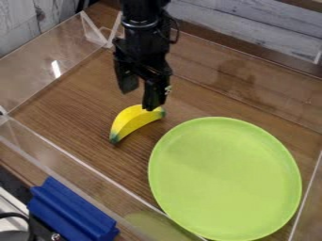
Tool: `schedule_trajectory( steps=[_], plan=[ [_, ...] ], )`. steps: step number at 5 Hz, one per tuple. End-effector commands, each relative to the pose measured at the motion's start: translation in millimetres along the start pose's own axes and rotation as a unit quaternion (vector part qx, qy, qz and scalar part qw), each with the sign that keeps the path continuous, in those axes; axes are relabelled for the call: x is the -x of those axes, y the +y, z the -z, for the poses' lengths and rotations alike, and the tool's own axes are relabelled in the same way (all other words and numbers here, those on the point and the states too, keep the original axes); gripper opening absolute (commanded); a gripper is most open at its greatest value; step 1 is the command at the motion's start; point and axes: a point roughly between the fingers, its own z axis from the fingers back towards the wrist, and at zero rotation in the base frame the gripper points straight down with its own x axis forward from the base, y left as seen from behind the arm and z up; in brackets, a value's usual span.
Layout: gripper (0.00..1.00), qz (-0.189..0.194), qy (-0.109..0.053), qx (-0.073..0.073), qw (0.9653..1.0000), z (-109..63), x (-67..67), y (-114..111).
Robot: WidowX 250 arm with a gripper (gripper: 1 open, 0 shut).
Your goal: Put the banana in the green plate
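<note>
A small yellow banana (134, 121) with dark tips lies on the wooden table, just left of the big lime-green plate (224, 177). My black gripper (138, 90) hangs right above the banana's upper end, its two fingers spread and nothing between them. One fingertip (152, 100) is close over the banana; whether it touches I cannot tell. The plate holds nothing.
Clear acrylic walls (51, 66) fence the wooden surface (75, 104) at left, front and back. A blue object (70, 216) sits outside the front wall at bottom left. A clear stand (104, 33) is at the back left.
</note>
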Motion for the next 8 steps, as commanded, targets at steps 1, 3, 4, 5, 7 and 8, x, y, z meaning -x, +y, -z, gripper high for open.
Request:
schedule_trajectory(
  steps=[1,3,4,5,7,8],
  plan=[
    [1.00,0.004,-0.018,-0.004,0.9998,3.0,-2.6,6],
    [1.00,0.011,-0.026,0.003,0.9996,23.8,-5.0,14],
    [1.00,0.013,-0.028,0.006,0.9995,33.3,-5.5,17],
    [1.00,0.012,-0.029,0.008,0.9995,40.5,-5.7,18],
    [0.00,0.014,-0.034,0.014,0.9992,49.9,-5.7,19],
    [0.00,0.015,-0.039,0.016,0.9990,51.6,-6.2,18]
  ],
)
